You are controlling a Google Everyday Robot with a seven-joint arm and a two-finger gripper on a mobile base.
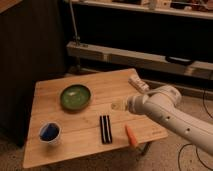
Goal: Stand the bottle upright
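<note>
The bottle (pixel 138 83) is a slim whitish piece lying on its side near the far right edge of the wooden table (pixel 55 102). Its nearer end is hidden behind my white arm (pixel 170 112). That arm reaches in from the right. My gripper (pixel 119 106) hovers well above the middle-right of the table, in front and to the left of the bottle and apart from it. It is open, with nothing between its fingers.
A green bowl (pixel 76 96) sits left of the gripper. A black striped block (pixel 105 129) and an orange carrot piece (pixel 131 135) lie near the front edge. A white cup with blue inside (pixel 50 133) stands at the front left. Metal rails run behind the table.
</note>
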